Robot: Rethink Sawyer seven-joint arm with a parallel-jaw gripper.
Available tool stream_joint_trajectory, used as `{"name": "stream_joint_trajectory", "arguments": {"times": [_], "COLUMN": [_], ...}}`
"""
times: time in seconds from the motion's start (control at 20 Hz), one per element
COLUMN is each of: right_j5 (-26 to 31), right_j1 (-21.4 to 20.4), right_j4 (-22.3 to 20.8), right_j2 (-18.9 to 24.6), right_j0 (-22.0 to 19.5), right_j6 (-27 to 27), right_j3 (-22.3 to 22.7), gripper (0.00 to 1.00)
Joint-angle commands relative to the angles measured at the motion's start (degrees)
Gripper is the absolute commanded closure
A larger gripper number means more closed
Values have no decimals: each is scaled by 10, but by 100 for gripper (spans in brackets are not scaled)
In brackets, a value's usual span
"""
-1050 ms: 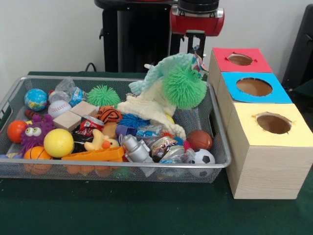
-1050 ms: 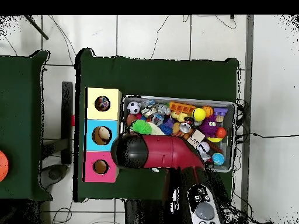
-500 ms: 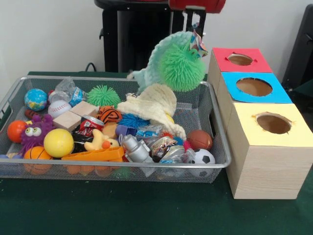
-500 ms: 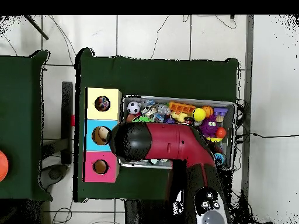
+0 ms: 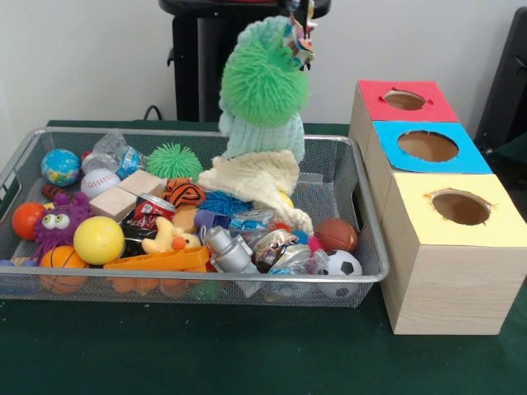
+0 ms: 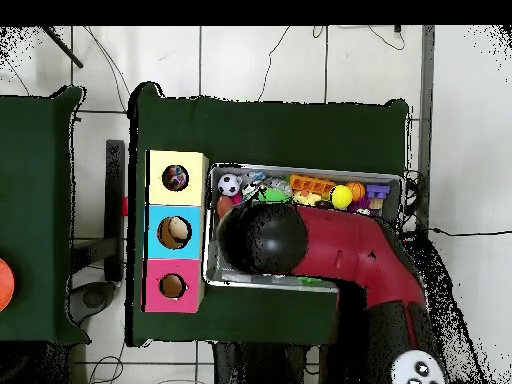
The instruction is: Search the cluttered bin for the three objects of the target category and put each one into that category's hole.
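The gripper (image 5: 303, 10) holds the green fuzzy toy (image 5: 265, 82) high; carry it steadily above its hole before releasing.

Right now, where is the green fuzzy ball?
In the front view, the green fuzzy ball hangs lifted above the wire bin's far side, against a teal plush, left of the red-topped box.

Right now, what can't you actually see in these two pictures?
- The gripper: front view, cut off by the top edge above the lifted fuzzy green ball and teal plush; overhead view, hidden under the red and black arm.
- Much of the wire mesh bin: overhead view, covered by that arm.
- Inside the red-topped box's hole: front view, too shallow an angle.
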Motion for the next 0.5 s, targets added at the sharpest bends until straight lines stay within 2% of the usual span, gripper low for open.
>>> {"name": "stream_joint_trajectory", "arguments": {"times": [0.05, 0.2, 0.5], "right_j5": [-10, -23, -46], "right_j1": [2, 11, 46], "right_j4": [6, -2, -25], "right_j2": [72, 86, 106], "right_j0": [-54, -65, -70], "right_j6": [-122, -120, -104], "right_j3": [31, 32, 2], "gripper": [100, 100, 100]}}
